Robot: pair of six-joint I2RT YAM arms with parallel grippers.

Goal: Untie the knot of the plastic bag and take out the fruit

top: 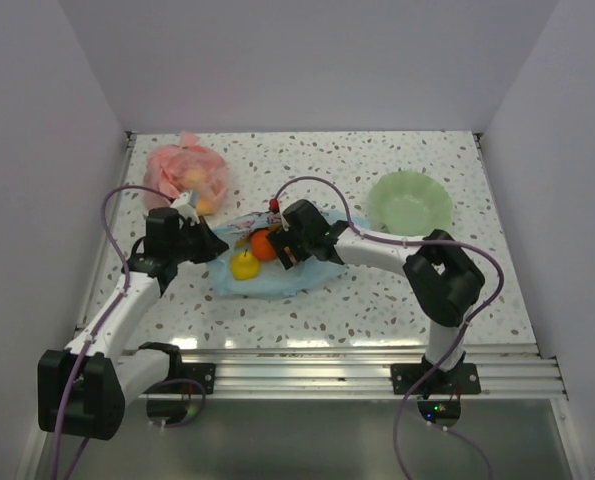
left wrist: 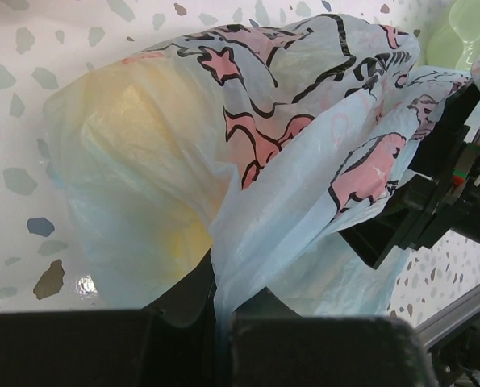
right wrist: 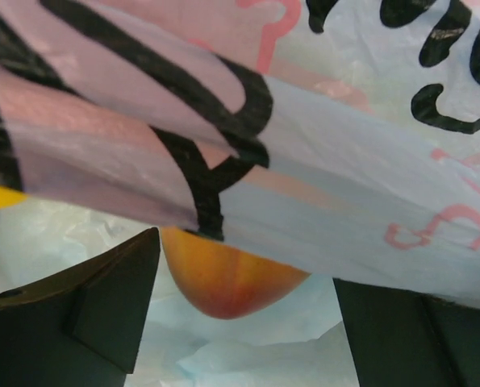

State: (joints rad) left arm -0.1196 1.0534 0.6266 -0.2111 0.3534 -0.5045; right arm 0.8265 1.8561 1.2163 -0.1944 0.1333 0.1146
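The light-blue plastic bag (top: 282, 278) lies mid-table with its mouth open. A yellow fruit (top: 244, 265) and an orange fruit (top: 264, 245) show in it. My left gripper (top: 213, 245) is at the bag's left edge, shut on a fold of the bag's film (left wrist: 248, 242). A yellow fruit (left wrist: 151, 161) shows through the film there. My right gripper (top: 289, 246) is inside the bag's mouth, open. Its fingers (right wrist: 102, 298) stand on either side of an orange-peach fruit (right wrist: 231, 278) without touching it, under the printed band (right wrist: 304, 201). A yellow fruit shows to its left.
A pink-red bag (top: 185, 175) with orange-yellow fruit lies at the back left, just behind my left gripper. A pale green bowl (top: 410, 200) stands at the back right. White walls close the table on three sides.
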